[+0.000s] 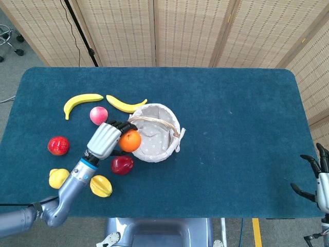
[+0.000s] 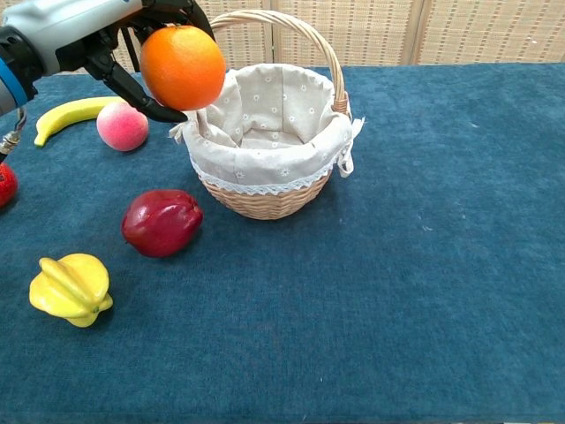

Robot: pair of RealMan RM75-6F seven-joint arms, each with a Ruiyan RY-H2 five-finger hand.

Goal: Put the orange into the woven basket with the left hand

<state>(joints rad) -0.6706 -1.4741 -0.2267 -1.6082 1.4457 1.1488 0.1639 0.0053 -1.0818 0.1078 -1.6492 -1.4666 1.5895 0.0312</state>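
Both views are evenly and brightly lit from overhead; only soft, short shadows are cast on the dark blue cloth-covered surface [image 1: 236, 134]. Focus is kept sharp throughout.

From my seat the right hand [image 1: 322, 172] runs off the head view's edge. The chest view clips the red fruit [image 2: 4, 184], and the left hand [image 2: 106, 31] hides one banana [image 2: 66, 115] (partly) and the second wholly.

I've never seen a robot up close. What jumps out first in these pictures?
The bright orange stands out, held in the air by the robot's left hand at the left rim of the cloth-lined woven basket. Around it, colourful fruit lies scattered on the blue table, among it a dark red apple and a yellow starfruit.
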